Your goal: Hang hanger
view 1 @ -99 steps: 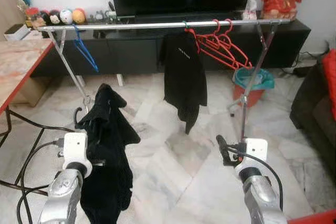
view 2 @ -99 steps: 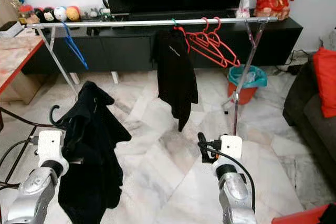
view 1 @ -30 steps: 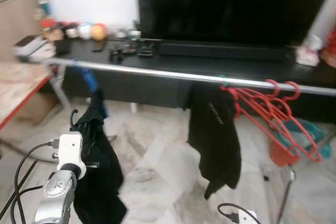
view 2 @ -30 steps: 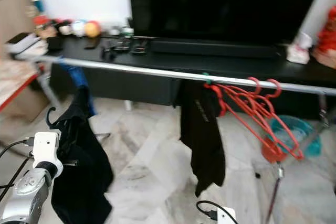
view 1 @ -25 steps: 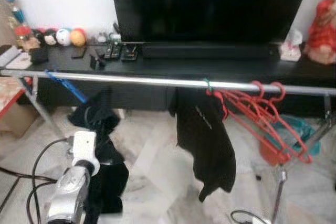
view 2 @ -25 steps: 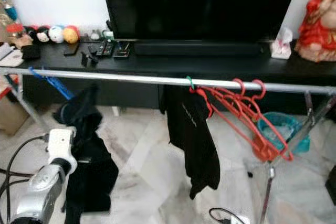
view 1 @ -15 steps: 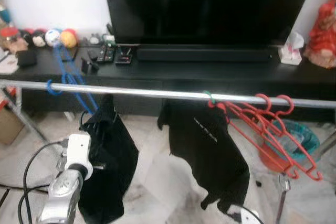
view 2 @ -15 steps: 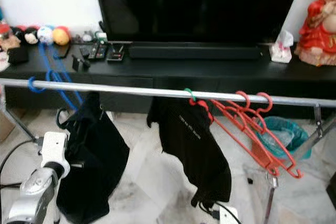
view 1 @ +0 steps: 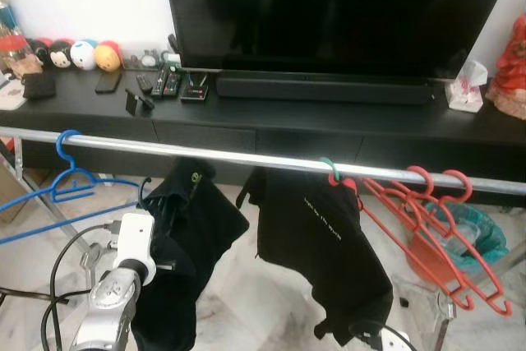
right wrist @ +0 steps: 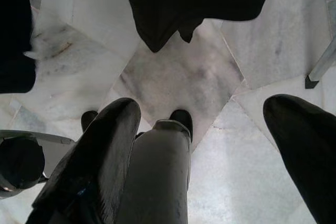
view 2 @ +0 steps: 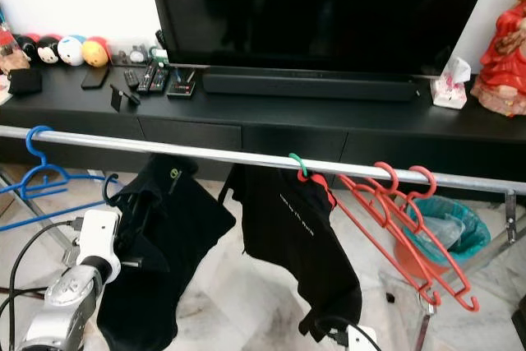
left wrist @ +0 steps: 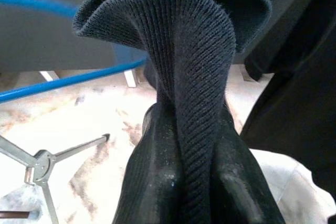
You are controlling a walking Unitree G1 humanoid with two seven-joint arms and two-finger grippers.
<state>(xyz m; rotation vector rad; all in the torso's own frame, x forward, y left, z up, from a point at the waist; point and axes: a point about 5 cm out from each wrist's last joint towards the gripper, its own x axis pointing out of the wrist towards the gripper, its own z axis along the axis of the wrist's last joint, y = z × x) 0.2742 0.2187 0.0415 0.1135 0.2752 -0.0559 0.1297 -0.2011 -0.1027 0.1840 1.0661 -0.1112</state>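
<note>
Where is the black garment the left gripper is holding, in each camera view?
Left eye: black garment, lower left, under the rail.
Right eye: lower left, same rail above.
Left wrist: ribbed fabric between the fingers.
Right wrist: cannot tell.
Shared landmark: blue hanger.

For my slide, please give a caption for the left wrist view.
Left gripper pinching the black garment, blue hanger behind.

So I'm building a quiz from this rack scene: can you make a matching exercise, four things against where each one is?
Things:
1. blue hanger
2. red hangers
3. black garment
4. tissue box

Places:
A. on the black TV cabinet
B. rail, robot's right end
C. pinched in the left end effector
D. rail, robot's left end

Pairs: 1-D, 2-B, 3-C, 4-A
</note>
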